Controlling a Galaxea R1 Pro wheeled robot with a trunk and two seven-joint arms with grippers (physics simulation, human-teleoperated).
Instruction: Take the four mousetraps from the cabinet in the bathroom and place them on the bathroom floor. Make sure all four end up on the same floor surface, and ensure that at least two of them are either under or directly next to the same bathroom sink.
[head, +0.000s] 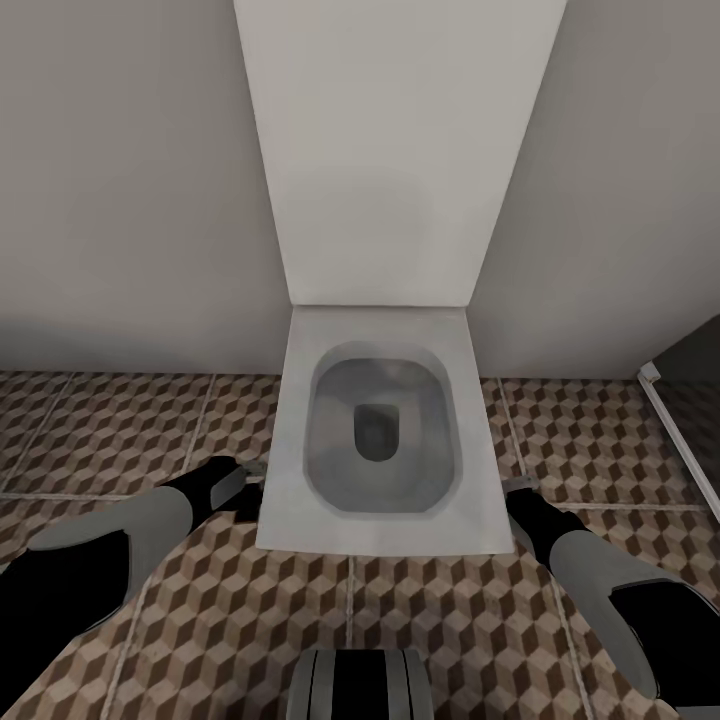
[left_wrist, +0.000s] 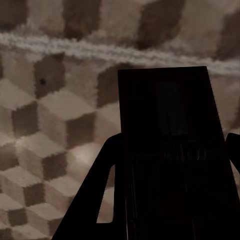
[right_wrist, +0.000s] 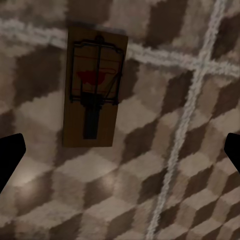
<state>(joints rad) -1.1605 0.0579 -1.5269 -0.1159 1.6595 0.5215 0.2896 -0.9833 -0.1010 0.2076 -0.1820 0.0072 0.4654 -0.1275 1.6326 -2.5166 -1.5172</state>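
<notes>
Here I'm facing a white toilet (head: 372, 440) w/ its lid up against the wall, patterned bathroom floor (head: 120, 430) all around. Both my arms reach down and fwd, one each side of the bowl, low to the tiles.

Right wrist view: one mousetrap (right_wrist: 94, 87) lies flat on the floor, straight ahead of my right pincer (right_wrist: 120, 155). Its long axis runs roughly along my line of reach, wire and red-marked end farther away. The pincer is spread wide, nothing in it; the two dark tips sit at opposite edges, well apart from the trap.

Left wrist view: my left pincer (left_wrist: 167, 165) grips a flat dark slab, prob. another mousetrap (left_wrist: 167, 115), standing up between the fingers (left_wrist: 87, 200), just above the tiles.

Sink isn't visible from here, so I can't judge how near these traps are to it. Left arm is the loaded one; I reckon its next job is setting its trap down.
</notes>
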